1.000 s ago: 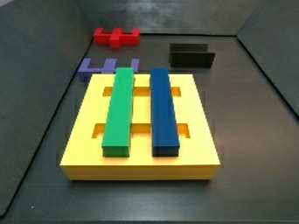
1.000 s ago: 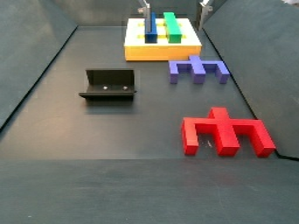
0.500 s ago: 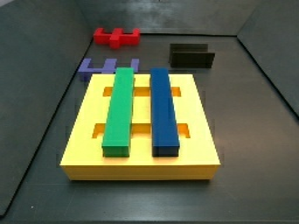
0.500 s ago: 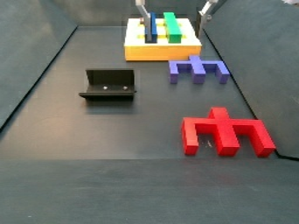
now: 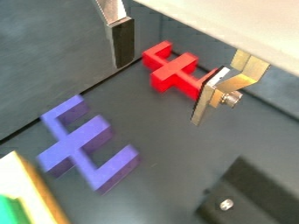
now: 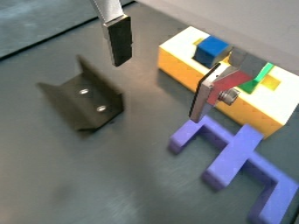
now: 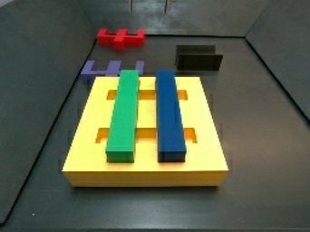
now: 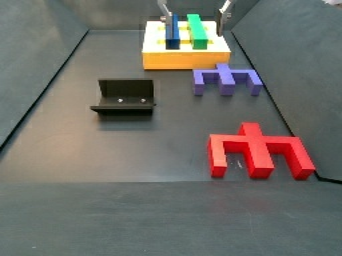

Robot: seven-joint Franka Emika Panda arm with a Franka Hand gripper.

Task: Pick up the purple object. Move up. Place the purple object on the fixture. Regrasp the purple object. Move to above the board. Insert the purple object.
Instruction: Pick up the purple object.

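The purple object lies flat on the dark floor beside the yellow board; it also shows in a side view and in both wrist views. The black fixture stands apart from it and holds nothing. My gripper hangs high at the far end, open, with nothing between its fingers. In the wrist views the gripper is well above the floor.
A similar red piece lies on the floor away from the purple one. The board carries a long green bar and a long blue bar. Dark walls enclose the floor.
The gripper has shifted slightly at the top of the side views, its fingers still open. No piece has moved.
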